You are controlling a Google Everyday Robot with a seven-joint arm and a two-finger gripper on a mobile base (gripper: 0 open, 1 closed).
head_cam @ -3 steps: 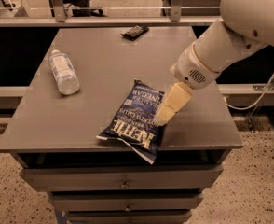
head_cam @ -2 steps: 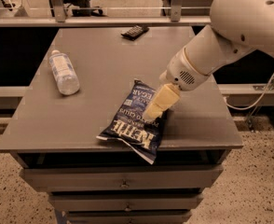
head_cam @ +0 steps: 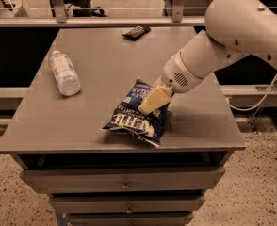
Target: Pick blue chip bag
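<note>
A grey table (head_cam: pixel 105 55) with drawers (head_cam: pixel 124 180) beneath its top stands on a speckled floor (head_cam: pixel 263 187), with a metal rail running along the top of the frame behind it. Just right of the table's centre, the gripper (head_cam: pixel 152 101) points down and to the left, its cream-coloured tip lying over the upper right part of the blue chip bag (head_cam: pixel 129 121); how wide it stands, and whether it has hold of the bag, cannot be told from this angle. The bag is bunched up near the table's front edge, its white lettering toward the lower left and one corner reaching close to the rim. The white arm (head_cam: pixel 232 32) rises from the gripper toward the upper right of the frame, a round vented joint just behind the wrist. A clear water bottle (head_cam: pixel 64 73) lies on its side at the left of the table, well apart from the bag. A small dark remote-like object (head_cam: pixel 136 31) rests near the far edge. A pale cable (head_cam: pixel 262 98) hangs at the right.
</note>
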